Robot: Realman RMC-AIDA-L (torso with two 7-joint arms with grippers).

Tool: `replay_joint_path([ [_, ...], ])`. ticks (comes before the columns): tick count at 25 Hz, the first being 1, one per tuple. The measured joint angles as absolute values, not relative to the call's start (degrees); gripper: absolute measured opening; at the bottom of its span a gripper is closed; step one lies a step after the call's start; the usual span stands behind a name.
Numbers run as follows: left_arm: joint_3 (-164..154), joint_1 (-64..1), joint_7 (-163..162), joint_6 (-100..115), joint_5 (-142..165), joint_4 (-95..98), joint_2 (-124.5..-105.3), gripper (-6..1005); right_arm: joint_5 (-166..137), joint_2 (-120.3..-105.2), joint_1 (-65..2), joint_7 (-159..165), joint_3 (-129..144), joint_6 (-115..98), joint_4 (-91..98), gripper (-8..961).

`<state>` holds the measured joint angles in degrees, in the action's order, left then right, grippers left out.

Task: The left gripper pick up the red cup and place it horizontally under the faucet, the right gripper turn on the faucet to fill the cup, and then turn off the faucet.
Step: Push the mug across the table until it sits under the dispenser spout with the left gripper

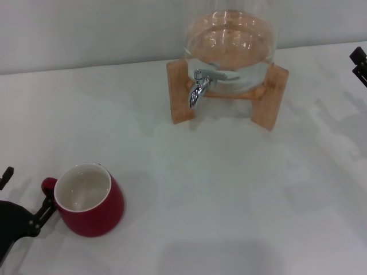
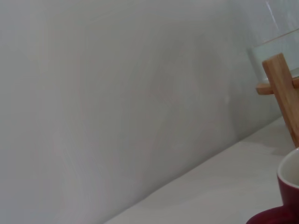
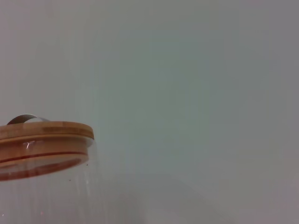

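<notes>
The red cup stands upright on the white table at the front left, with its cream inside showing and its small handle turned toward my left gripper. That black claw sits at the lower left corner, open. One finger lies close beside the cup's handle and holds nothing. In the left wrist view the cup's rim shows at the edge. The chrome faucet juts from the glass jar at the back centre, spout down. My right gripper barely shows at the right edge, far from the faucet.
The jar rests on a wooden stand whose legs flank the faucet. One stand leg shows in the left wrist view. The jar's wooden lid shows in the right wrist view. A grey wall rises behind the table.
</notes>
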<state>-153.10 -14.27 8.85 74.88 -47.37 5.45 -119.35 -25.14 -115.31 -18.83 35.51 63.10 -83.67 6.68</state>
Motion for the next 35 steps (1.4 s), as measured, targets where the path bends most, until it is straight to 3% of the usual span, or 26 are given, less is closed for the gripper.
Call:
replay_joint_path([
  [19, -153.11, -14.32, 8.88, 74.88, -47.25, 5.45, -119.55, 824, -25.16, -115.31, -18.78, 35.53, 63.29, -83.72, 6.68, 829],
  [35, -153.09, -14.32, 8.98, 74.64, -46.59, 5.26, -119.53, 167, -25.23, -115.31, -18.54, 35.62, 63.71, -84.46, 6.68, 829],
])
